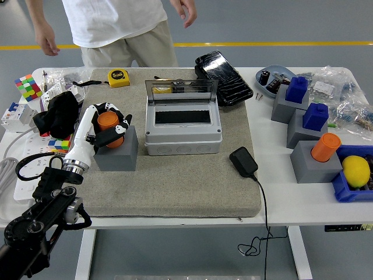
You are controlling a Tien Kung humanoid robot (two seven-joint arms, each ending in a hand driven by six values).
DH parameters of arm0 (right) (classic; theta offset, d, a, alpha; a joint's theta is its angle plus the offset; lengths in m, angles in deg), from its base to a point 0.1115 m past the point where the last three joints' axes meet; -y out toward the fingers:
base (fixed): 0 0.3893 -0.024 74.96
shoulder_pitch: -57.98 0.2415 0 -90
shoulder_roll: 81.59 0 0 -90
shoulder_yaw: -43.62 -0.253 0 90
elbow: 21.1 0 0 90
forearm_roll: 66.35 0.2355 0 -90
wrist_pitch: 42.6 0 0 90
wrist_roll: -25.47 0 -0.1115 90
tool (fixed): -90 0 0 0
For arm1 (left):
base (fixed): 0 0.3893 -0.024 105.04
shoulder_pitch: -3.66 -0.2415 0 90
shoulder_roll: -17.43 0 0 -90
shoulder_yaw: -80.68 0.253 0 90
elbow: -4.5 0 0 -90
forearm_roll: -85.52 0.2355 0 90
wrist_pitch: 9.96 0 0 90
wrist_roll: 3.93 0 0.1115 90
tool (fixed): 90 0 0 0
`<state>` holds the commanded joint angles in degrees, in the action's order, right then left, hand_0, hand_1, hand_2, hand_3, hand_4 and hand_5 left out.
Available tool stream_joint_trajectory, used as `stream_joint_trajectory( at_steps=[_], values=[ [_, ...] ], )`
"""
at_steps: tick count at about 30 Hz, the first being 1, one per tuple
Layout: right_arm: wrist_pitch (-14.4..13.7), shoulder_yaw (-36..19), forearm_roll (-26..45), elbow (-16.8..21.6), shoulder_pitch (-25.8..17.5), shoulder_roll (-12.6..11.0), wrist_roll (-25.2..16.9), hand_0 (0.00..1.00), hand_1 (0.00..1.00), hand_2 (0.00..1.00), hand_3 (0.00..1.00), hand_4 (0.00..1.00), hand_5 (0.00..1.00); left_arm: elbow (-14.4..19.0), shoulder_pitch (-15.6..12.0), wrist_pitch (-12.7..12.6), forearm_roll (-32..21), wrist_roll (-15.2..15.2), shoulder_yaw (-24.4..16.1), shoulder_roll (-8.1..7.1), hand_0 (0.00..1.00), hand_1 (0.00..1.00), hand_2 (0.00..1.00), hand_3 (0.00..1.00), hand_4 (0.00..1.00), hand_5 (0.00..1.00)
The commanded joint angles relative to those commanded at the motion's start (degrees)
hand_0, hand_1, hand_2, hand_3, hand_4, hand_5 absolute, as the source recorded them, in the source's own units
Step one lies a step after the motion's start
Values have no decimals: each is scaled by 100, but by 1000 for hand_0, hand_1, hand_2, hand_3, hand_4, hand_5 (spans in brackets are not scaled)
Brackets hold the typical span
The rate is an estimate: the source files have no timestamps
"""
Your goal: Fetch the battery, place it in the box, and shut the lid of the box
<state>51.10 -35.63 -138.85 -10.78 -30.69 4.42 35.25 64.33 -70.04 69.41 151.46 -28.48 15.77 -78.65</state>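
The battery is an orange cylinder [108,123] standing in a grey block [118,155] on the left of the felt mat [175,186]. My left hand [105,126] is wrapped around it, with the fingers [109,136] curled around its back and the black thumb across its front. The grey box [182,135] stands just right of the block. Its clear lid [182,92] is raised at the back, so the inside shows. My right arm is out of view.
A person [116,26] stands behind the table's far edge, both hands hanging free. A black charger [243,161] with its cable lies right of the box. Grey blocks [313,160] with blue and orange pieces and a blue bin [348,192] crowd the right side. A black cloth [58,111] lies far left.
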Motion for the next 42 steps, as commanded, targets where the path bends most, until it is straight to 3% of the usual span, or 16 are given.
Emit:
stream_joint_trajectory(
  at_steps=[4,10,15,18,19,24,25,30,31,32,42],
  values=[
    [-5,9,11,0,-6,-2,-13,614,661,686,591,991,554,190,36,-28,199,48,29,-57,173,111,136,176,276,2],
    [-11,-5,-6,0,-11,-7,-15,612,661,685,591,991,553,642,305,-129,1120,457,272,-312,172,110,141,177,264,2],
    [-12,7,-3,0,-1,-18,-14,611,660,685,589,991,554,815,809,-98,2112,1088,803,-538,182,118,145,179,270,2],
    [-16,2,-1,0,9,-18,-12,611,660,685,589,991,554,715,1128,-100,2521,1334,1177,-571,182,118,145,179,270,2],
    [-15,17,13,0,12,-20,-14,611,661,686,590,991,553,654,1246,-92,2684,1432,1319,-564,190,124,149,183,319,2],
    [-15,46,21,0,25,-23,-12,611,661,686,590,991,553,418,1655,-81,3331,1761,1815,-470,190,124,149,183,319,2],
    [-14,46,10,0,27,-25,-7,610,661,685,590,990,553,378,1721,-80,3416,1805,1894,-450,195,128,150,185,370,2],
    [-11,77,-31,0,38,-44,15,610,661,685,590,990,553,3,2144,-137,3854,1981,2292,-271,195,128,150,185,370,2],
    [-10,90,-32,0,43,-47,18,612,661,685,590,990,553,-100,2237,-145,3949,2018,2368,-221,197,137,157,197,520,2],
    [-11,112,-19,0,47,-52,14,612,661,685,590,990,553,-176,2305,-150,4016,2042,2419,-181,197,137,157,197,520,2],
    [-7,188,-44,0,73,-70,37,611,661,685,590,989,552,-845,2800,-264,4186,2073,2700,291,202,140,161,204,578,2]
  ],
)
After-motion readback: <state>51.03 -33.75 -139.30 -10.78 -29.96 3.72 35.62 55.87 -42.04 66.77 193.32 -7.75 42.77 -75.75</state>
